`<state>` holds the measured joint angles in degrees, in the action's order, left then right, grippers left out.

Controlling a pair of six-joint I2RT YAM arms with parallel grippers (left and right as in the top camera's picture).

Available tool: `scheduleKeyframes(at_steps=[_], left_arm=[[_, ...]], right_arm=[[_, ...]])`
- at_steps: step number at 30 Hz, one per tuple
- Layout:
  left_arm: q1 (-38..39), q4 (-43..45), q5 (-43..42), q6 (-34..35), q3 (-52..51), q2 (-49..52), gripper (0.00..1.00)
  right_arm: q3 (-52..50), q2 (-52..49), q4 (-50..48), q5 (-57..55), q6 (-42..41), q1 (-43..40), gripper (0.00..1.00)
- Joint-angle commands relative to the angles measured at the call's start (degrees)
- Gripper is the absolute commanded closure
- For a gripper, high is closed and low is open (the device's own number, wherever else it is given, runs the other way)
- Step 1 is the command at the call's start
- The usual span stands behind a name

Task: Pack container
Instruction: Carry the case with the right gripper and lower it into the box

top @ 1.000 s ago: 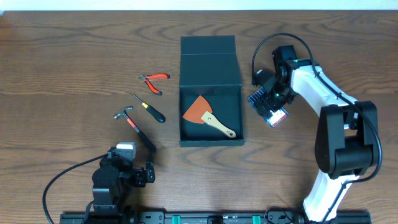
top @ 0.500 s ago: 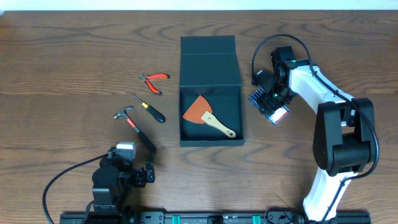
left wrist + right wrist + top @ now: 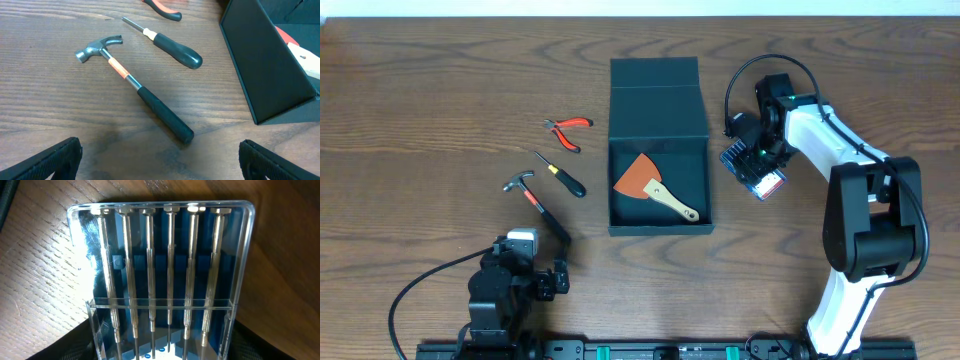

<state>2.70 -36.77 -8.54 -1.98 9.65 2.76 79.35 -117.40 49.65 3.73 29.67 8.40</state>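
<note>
Jaws of the left gripper [image 3: 160, 152] stand wide apart and hold nothing, above bare table [image 3: 420, 120] just short of the hammer [image 3: 135, 87]. Screwdriver [image 3: 562, 176] and pliers [image 3: 567, 130] lie farther out. At mid-table is the container [image 3: 658, 105], open. Its lid is folded flat toward the far edge, so the long axis runs near to far. A scraper [image 3: 655, 188] lies inside. Just right of it, the right gripper [image 3: 752, 168] jaws are clamped on a clear screwdriver case [image 3: 160, 270].
</note>
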Motion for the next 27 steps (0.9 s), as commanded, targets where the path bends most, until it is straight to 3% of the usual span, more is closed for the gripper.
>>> scheduleKeyframes(at_steps=[1,27], left_arm=[[0.1,0.2,0.7,-0.8,-0.5,-0.3,0.02],[0.1,0.2,0.7,-0.8,-0.5,-0.3,0.02]], right_arm=[[2.2,-1.7,0.9,0.8,-1.6,0.5,0.41],[17.4,0.7,13.6,1.0,-1.5,2.2,0.4]])
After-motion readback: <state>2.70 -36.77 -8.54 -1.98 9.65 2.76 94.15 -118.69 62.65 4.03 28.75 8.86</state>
